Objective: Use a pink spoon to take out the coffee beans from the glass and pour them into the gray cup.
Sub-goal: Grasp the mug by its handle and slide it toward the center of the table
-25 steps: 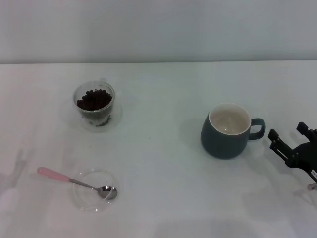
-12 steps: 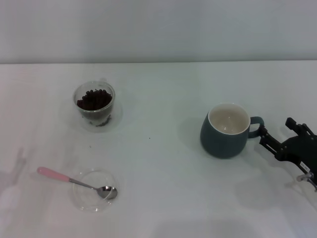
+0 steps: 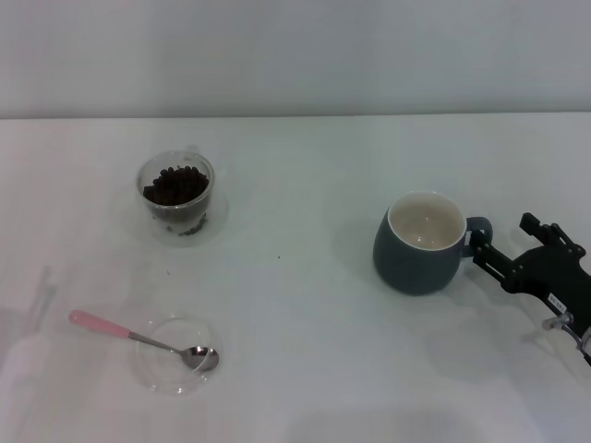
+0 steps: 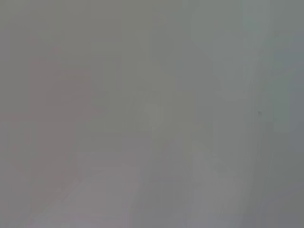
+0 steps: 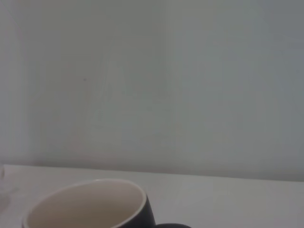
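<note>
Head view: right gripper [image 3: 503,242] sits at the right side of the table [image 3: 305,185], fingers spread wide, straddling the loop handle of the gray cup [image 3: 420,243]; can't tell if they touch it. Cup is upright, cream inside, no beans visible in it. Glass [image 3: 176,196] stands far left, holding the coffee beans [image 3: 175,185]. Pink spoon [image 3: 138,337] lies near left, its metal bowl resting in a flat clear dish [image 3: 175,354], pink handle pointing left past the rim. Right wrist view shows only the cup rim [image 5: 88,202] against a blank wall. Left gripper not in view; left wrist view is featureless.
</note>
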